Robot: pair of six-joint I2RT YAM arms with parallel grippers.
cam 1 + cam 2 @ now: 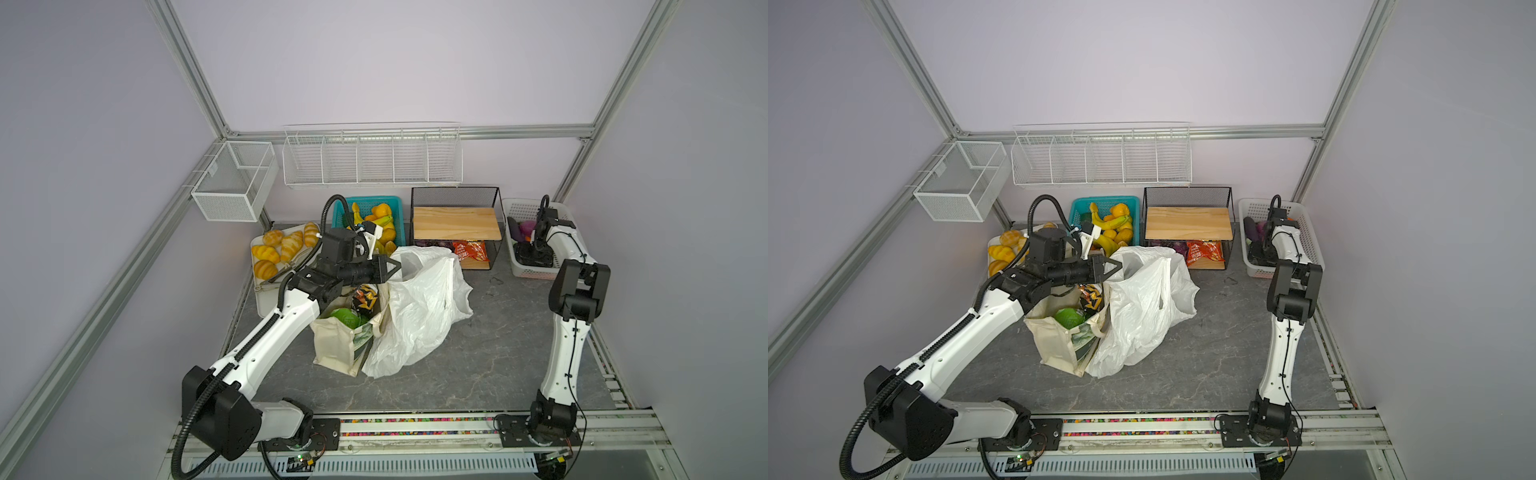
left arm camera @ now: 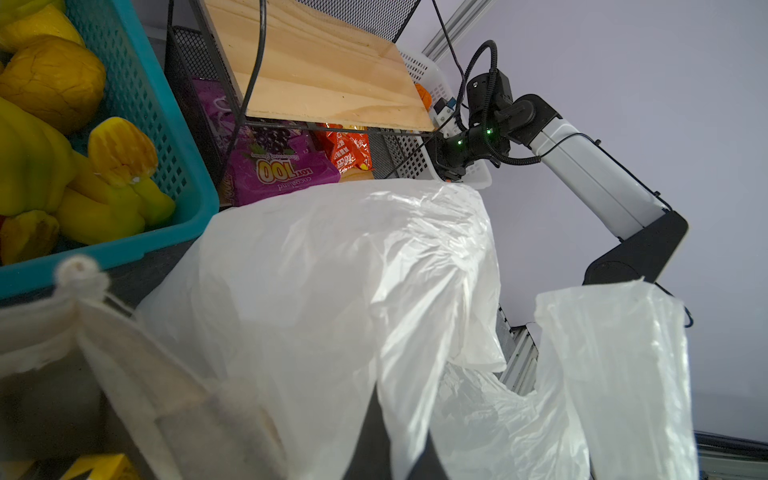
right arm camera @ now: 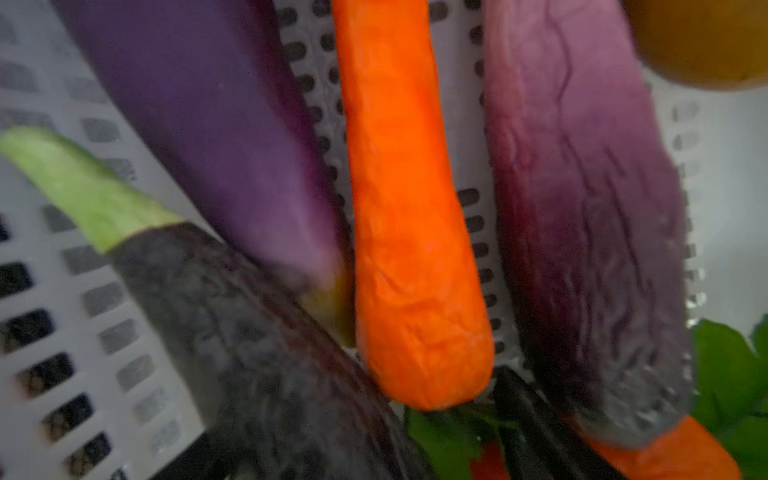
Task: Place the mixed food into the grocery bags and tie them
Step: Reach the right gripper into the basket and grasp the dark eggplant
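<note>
The cream canvas tote stands open mid-table. Inside it sit the bright green snack bag and the black-and-yellow zigzag snack bag. The white plastic carrier bag leans against the tote's right side. My left gripper is shut on the plastic bag's upper edge and holds it up. My right gripper is down inside the white basket, jaws wide over a carrot and eggplants. I cannot pick out the round vegetable.
A teal basket of yellow fruit and a tray of bread rolls stand behind the tote. A black wire rack with a wooden shelf holds snack packets underneath. White wire baskets hang on the back wall.
</note>
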